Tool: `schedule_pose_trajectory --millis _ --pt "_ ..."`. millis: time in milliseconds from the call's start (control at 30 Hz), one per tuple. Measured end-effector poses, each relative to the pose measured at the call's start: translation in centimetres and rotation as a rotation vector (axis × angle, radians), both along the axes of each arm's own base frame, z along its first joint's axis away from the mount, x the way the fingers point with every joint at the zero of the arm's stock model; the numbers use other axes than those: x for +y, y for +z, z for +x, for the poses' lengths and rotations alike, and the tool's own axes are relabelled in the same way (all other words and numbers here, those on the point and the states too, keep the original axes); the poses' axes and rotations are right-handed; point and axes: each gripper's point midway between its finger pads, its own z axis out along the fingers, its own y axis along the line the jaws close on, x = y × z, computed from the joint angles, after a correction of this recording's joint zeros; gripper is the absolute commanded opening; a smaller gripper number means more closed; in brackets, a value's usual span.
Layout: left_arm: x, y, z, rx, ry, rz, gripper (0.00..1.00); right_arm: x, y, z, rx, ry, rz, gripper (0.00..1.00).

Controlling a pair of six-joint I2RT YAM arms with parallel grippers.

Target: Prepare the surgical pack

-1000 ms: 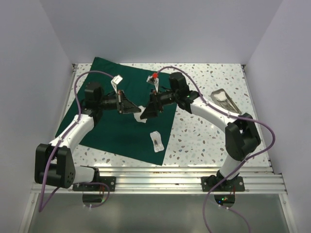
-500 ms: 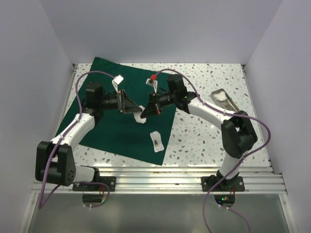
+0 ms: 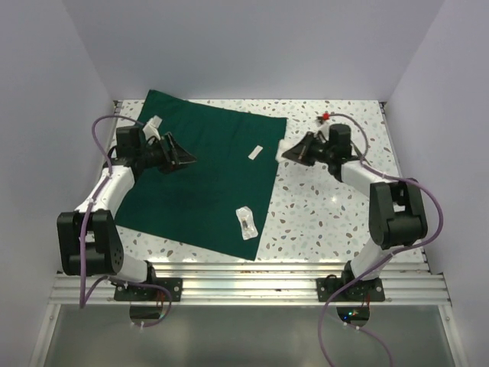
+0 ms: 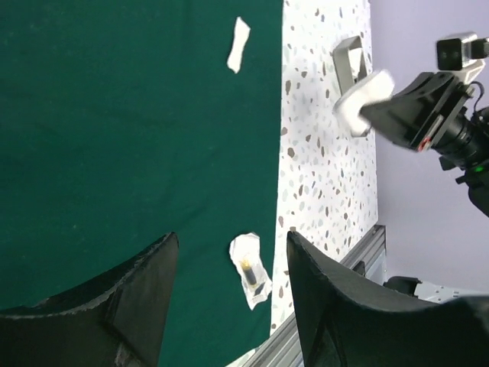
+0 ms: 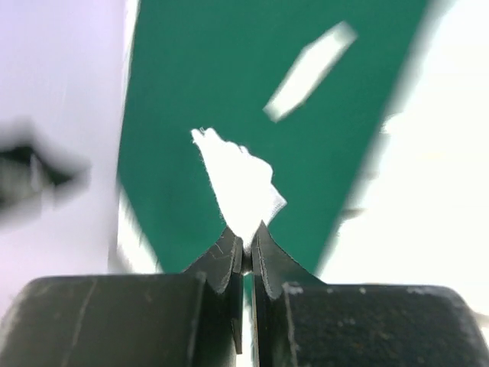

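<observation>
Right jaws pinch one pad [image 5: 238, 183]; two white pieces [image 3: 257, 151] [image 3: 246, 222] lie on drape [image 3: 199, 180].

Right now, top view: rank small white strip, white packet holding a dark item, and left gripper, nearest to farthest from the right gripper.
1. Small white strip, beside it on the dark green cloth.
2. White packet, cloth's near edge.
3. Left gripper, across the cloth.

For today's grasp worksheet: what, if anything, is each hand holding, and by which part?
The right hand pinches a white pad by its edge; the left hand is open and holds nothing.
</observation>
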Motion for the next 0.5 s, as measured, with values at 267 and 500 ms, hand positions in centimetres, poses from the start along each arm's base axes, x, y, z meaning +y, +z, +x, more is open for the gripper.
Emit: schedule_pose_trajectory --millis 267,500 --pt "0.1 -2.7 -0.3 0.088 0.001 -0.003 0.63 -17.2 0.4 8.2 -0.049 -0.63 0.043 0.0" --pt "0.0 -3.5 -0.6 0.109 -0.016 -0.002 0.63 -23.1 -2.3 10.3 -0.028 -0.782 0.099 0.0"
